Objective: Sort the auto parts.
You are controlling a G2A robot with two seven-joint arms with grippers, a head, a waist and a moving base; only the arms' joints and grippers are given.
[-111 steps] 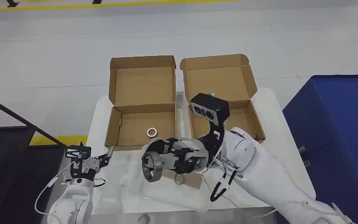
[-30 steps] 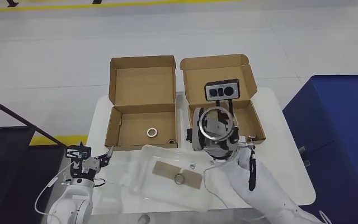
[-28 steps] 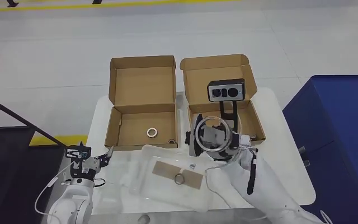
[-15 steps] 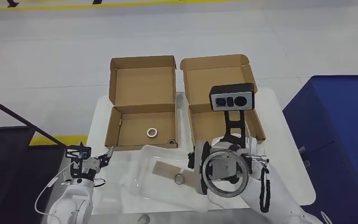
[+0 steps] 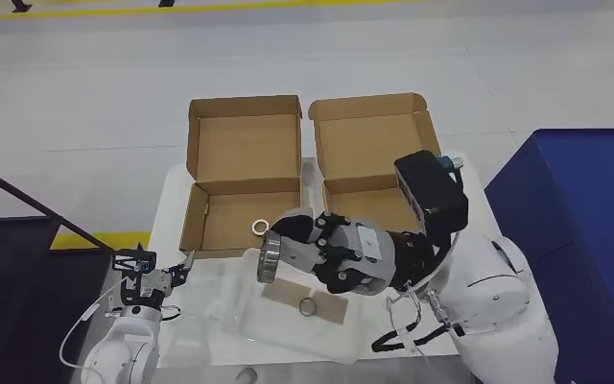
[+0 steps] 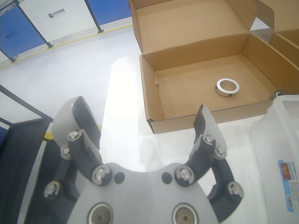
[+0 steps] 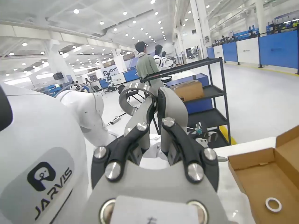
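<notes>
Right fingers point(image 7: 172, 108) clamp the big ring point(image 7: 126, 107) by its wall, presumably for boxing; left fingers point(image 6: 79, 115) spread wide, parked at the worktop's point(image 5: 171, 206) 8 o'clock.

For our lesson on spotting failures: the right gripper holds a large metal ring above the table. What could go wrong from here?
1. The right gripper pinches the large ring by its wall, at the tips of its fingers, so it might slip and fall.
2. The ring hangs close to the front wall of the cardboard box holding the small ring; a low approach could knock that box or strike that ring.
</notes>
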